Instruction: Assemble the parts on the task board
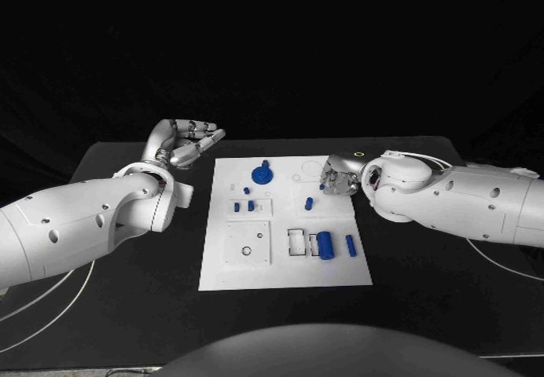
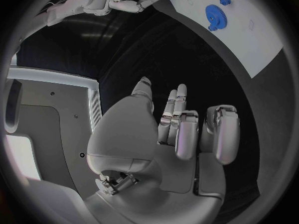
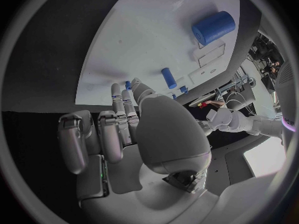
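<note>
Centrally, the white task board [image 1: 284,271] lies flat on the black table [image 1: 136,306]

Bare black table [image 1: 136,314] flanks the board [image 1: 227,275] on both sides. Right hand [image 1: 340,177] overhangs the board's far right corner; left hand [image 1: 187,141] lies off its far left corner. Gear [image 1: 263,174] and cylinder [image 1: 325,245] stand proud.

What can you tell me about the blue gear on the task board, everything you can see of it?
The blue gear is a toothed wheel that looks like matte plastic, with a raised hub or knob at its centre. It sits near the far edge of the white task board, toward the left arm's side; whether it lies loose or is seated cannot be told. A smaller blue piece sits just beyond it. Neither hand touches it.
</note>
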